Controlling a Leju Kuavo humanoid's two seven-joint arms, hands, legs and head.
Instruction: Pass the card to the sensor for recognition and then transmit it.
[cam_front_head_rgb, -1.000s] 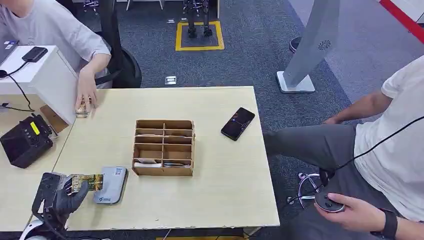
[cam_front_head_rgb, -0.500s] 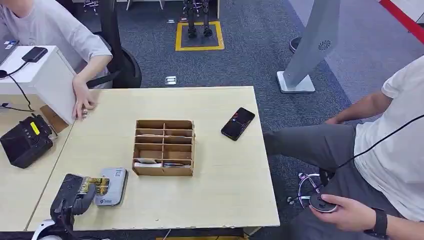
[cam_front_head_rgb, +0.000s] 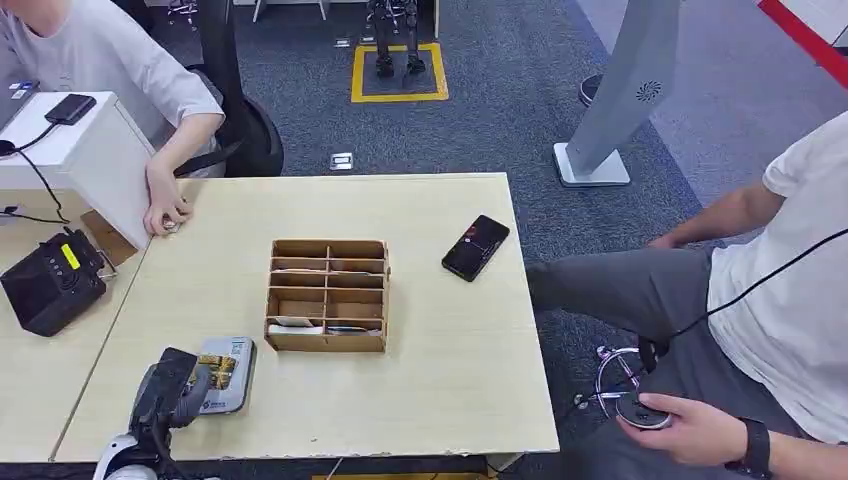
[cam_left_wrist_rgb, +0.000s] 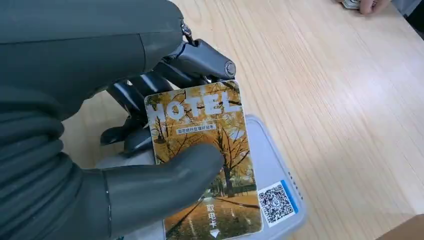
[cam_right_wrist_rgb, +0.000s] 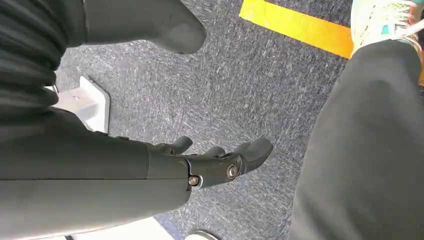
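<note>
1. A compartmented box (cam_front_head_rgb: 327, 294) sat at the centre of the table (cam_front_head_rgb: 440, 380).
2. A phone (cam_front_head_rgb: 476, 246) lay to its right.
3. A sensor (cam_front_head_rgb: 228, 373) lay at lower left, with a card (cam_front_head_rgb: 215, 370) above it, held by the left hand (cam_front_head_rgb: 172, 394).
4. A person's hand (cam_front_head_rgb: 163, 212) rested at upper left.

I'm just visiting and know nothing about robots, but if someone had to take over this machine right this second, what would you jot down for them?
Left hand: holds the hotel card, thumb on its face, right over the grey sensor near the table's front left corner.
Right hand: holds nothing, fingers loosely apart, hanging above the carpet.
Done: card picked up and brought over the sensor.
Left: I cannot tell whether the sensor has read the card, so check that, then pass the card on. A person's hand rests at the table's far left corner, and the wooden sorting box stands mid-table.
</note>
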